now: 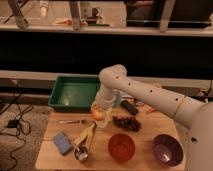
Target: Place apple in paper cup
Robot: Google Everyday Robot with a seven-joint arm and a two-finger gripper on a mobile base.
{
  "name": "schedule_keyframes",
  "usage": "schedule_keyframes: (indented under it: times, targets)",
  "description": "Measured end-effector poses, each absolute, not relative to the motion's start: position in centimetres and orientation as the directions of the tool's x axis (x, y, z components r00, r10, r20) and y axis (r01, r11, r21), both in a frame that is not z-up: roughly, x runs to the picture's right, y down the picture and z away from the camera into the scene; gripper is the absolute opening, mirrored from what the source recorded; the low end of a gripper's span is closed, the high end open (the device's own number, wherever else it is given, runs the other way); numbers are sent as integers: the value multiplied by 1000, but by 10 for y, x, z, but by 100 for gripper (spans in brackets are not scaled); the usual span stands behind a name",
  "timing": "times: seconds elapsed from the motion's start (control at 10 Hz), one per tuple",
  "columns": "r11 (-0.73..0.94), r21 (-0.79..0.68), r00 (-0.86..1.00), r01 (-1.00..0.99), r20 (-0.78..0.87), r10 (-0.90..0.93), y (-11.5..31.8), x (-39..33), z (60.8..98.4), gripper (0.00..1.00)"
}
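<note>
Gripper [101,113] hangs low over the middle of the wooden table [102,157], toward its far edge, on a smooth white arm [145,92] that bends down from the right. How wide it is set, and whether it has a grip on anything, cannot be told. The apple [96,114], round and yellow-orange, sits right at the gripper's left side, touching or nearly so. The paper cup [104,121], pale and small, shows just under the gripper, partly hidden by it. It is unclear whether the apple is above the rim or beside it.

Just right of the cup is a dark, knobbly grape bunch [127,122]. A thin metal utensil [70,121] lies left of the apple. A limp yellow peel [86,134] runs toward the near edge and ends by a shiny metal cup [81,153]. A blue sponge [62,142], rectangular, lies near the near-left corner. On the near edge are a glossy orange-red bowl [121,146] at the middle and a purple bowl [167,149] toward the near-right corner. A green plastic tray [75,92] sits beyond the far-left corner.
</note>
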State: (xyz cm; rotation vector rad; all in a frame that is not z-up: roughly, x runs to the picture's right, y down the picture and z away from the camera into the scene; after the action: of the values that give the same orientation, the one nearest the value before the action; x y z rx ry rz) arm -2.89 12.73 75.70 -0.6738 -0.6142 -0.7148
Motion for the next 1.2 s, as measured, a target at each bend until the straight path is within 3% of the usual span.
schedule_keyframes:
  times: [0.4,0.5,0.7,1.2]
  targets:
    - [569,-354,617,742,694,-372,126,-21,762,0]
    - [569,-360,621,739,692,-369,126,-18,763,5]
    - [568,-367,626,737,688,-368,125,-15,763,22]
    - [562,-377,633,737,676,-377,122,-12,756,74]
